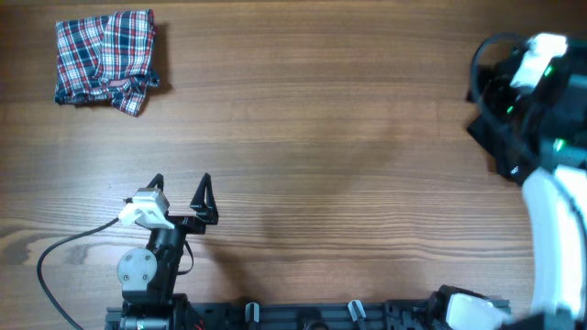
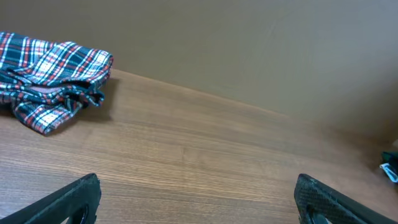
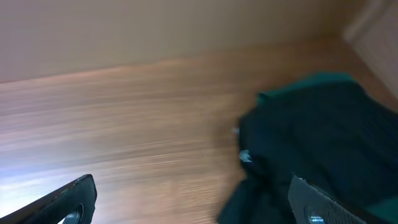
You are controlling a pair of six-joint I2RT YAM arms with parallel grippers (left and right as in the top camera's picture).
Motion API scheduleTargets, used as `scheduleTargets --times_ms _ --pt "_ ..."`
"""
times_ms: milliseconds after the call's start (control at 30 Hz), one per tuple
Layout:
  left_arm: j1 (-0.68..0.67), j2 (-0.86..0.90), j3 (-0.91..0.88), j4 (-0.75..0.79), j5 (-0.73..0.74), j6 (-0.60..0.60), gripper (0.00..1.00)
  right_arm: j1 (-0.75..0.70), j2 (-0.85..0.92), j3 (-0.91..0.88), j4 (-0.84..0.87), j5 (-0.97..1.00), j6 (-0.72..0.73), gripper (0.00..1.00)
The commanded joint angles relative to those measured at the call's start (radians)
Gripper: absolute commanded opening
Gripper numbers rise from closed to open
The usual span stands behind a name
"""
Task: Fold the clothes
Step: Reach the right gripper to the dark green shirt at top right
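Overhead, the dark clothes (image 1: 493, 142) lie far right of the plaid garment (image 1: 105, 57). Left gripper (image 1: 181, 188) and right gripper (image 3: 193, 193) stand spread, empty. I think the right one should pinch only 1 layer at its edge.

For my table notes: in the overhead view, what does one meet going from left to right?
Plaid garment → left gripper → dark clothes; the right arm overlaps those, so it is left out.
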Motion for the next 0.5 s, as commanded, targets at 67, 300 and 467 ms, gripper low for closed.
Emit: scheduleTargets --times_ms 67,300,467 --pt "-0.005 -0.002 -0.006 -0.003 -0.013 0.024 1.00 -0.087 0.168 0.052 0.071 0.021 -0.031 1.00" --pt "-0.005 -0.002 -0.006 -0.003 -0.013 0.024 1.00 -0.145 0.322 0.052 0.233 0.066 -0.048 1.00" --pt "-0.005 -0.002 -0.006 -0.003 -0.013 0.024 1.00 -0.161 0.413 0.052 0.283 0.119 -0.130 1.00"
